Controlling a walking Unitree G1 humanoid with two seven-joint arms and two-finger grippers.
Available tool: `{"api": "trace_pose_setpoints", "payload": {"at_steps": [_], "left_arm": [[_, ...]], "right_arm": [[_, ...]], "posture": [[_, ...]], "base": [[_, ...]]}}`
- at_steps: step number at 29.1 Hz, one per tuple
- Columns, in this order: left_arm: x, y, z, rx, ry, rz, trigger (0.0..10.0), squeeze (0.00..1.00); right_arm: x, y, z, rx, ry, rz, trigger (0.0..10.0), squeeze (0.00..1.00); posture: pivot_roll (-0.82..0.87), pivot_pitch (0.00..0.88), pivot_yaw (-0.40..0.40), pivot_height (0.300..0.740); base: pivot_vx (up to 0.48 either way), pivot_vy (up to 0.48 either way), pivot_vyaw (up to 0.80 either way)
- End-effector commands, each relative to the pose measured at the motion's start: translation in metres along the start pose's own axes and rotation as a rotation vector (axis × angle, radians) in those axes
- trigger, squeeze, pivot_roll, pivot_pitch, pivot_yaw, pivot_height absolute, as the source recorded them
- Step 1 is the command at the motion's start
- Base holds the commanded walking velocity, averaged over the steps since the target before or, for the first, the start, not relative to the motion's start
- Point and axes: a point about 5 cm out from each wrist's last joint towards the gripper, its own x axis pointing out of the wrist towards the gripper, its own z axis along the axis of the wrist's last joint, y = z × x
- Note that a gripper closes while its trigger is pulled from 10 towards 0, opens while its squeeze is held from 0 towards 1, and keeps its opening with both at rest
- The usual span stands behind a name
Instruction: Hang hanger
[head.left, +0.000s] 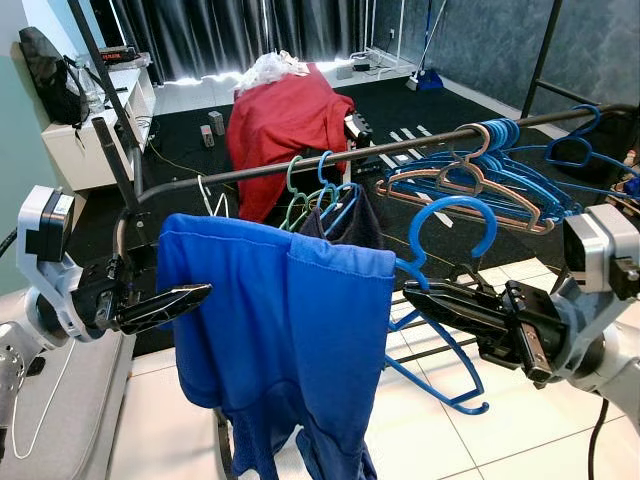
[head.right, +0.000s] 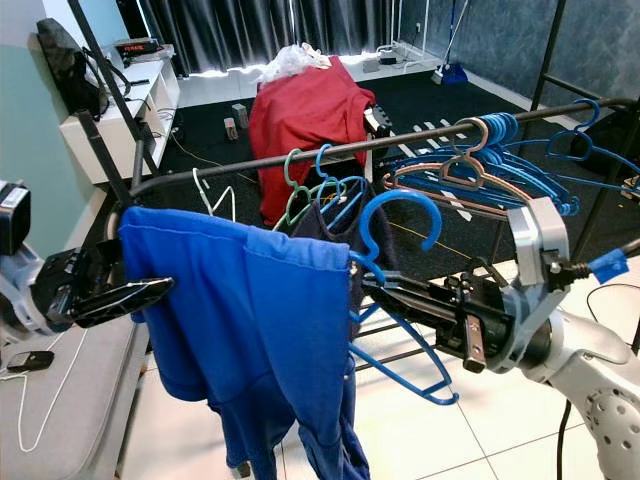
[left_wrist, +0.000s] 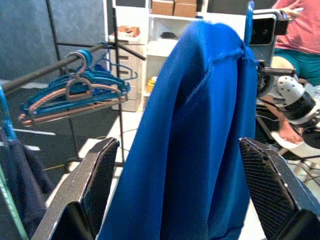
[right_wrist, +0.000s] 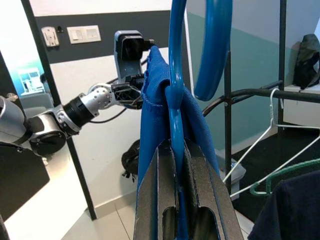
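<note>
Garment (head.left: 280, 340): plain royal blue, no pattern.
Hanger (head.left: 445, 300): bright blue, hook and frame the same.
Right gripper (head.left: 425, 295): black fingers on a silver arm.
Left gripper (head.left: 195, 295): black fingers, glossy; silver and white wrist.
Rail (head.left: 250, 172): dark grey, almost black.
Hangers on rail, right (head.left: 480, 180): mostly blue, one pale brown-pink.
Hangers on rail, middle (head.left: 310, 195): green, blue, one white wire; dark navy cloth under.
Cloth, far (head.left: 285, 125): plain red, with a white heap on top.
Curtains, far (head.left: 250, 30): black.
Floor tiles, near (head.left: 450, 440): white, thin grey lines.
Carpet, far (head.left: 400, 100): black.
</note>
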Motion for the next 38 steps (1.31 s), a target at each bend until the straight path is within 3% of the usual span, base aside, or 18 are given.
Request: {"api": "trace_pose_setpoints", "payload": {"at_steps": [1, 2, 12, 18, 23, 26, 30, 33, 35, 37, 38], "left_arm": [[0.003, -0.004, -0.005, -0.025, 0.004, -0.034, 10.0, 0.0], [0.005, -0.004, -0.004, -0.03, -0.009, -0.047, 0.0, 0.0], [0.012, -0.007, -0.003, -0.042, -0.057, -0.087, 0.0, 0.0], [0.011, -0.002, 0.0, -0.012, -0.064, -0.043, 0.0, 0.0], [-0.002, 0.022, 0.029, 0.134, -0.127, 0.151, 0.0, 0.0], [-0.019, 0.04, 0.061, 0.251, -0.216, 0.341, 0.0, 0.0], [-0.03, 0.047, 0.084, 0.297, -0.327, 0.432, 0.0, 0.0], [-0.031, 0.047, 0.088, 0.303, -0.345, 0.44, 0.0, 0.0], [-0.037, 0.056, 0.092, 0.324, -0.371, 0.562, 0.0, 0.0], [-0.045, 0.066, 0.081, 0.333, -0.302, 0.692, 0.0, 0.0], [-0.045, 0.066, 0.081, 0.333, -0.302, 0.692, 0.0, 0.0]], "right_arm": [[0.004, 0.004, 0.007, -0.026, -0.02, 0.034, 0.0, 0.0], [0.005, 0.004, 0.007, -0.026, -0.022, 0.034, 0.0, 0.0], [0.007, 0.002, 0.006, -0.023, -0.028, 0.034, 0.0, 0.0], [0.006, 0.001, 0.005, -0.022, -0.026, 0.021, 0.0, 0.0], [0.0, -0.008, -0.011, 0.004, 0.039, -0.059, 0.0, 0.0], [-0.011, -0.019, -0.031, 0.03, 0.154, -0.167, 0.0, 0.0], [-0.02, -0.024, -0.049, 0.038, 0.279, -0.241, 0.0, 0.0], [-0.021, -0.025, -0.052, 0.038, 0.297, -0.25, 0.0, 0.0], [-0.024, -0.023, -0.058, 0.048, 0.33, -0.26, 0.0, 0.0], [-0.024, -0.02, -0.052, 0.047, 0.271, -0.25, 0.0, 0.0], [-0.024, -0.02, -0.052, 0.047, 0.271, -0.25, 0.0, 0.0]], "posture": [[-0.1, 0.0, 0.065, 0.74], [-0.11, 0.0, 0.066, 0.74], [-0.1, 0.0, 0.065, 0.74], [-0.11, 0.0, 0.065, 0.74], [-0.11, 0.0, 0.067, 0.74], [-0.11, 0.0, 0.069, 0.74], [-0.1, 0.0, 0.071, 0.74], [-0.1, 0.0, 0.073, 0.74], [-0.1, 0.0, 0.075, 0.74], [-0.1, 0.0, 0.078, 0.74], [-0.1, 0.0, 0.078, 0.74]], "base": [[0.0, 0.0, 0.0], [0.0, 0.0, 0.0], [0.0, 0.0, 0.0], [0.0, 0.0, 0.0], [0.0, 0.0, 0.0], [0.0, 0.0, 0.0], [0.0, 0.0, 0.0], [0.0, 0.0, 0.0], [0.0, 0.0, 0.0], [0.0, 0.0, 0.0], [0.0, 0.0, 0.0]]}}
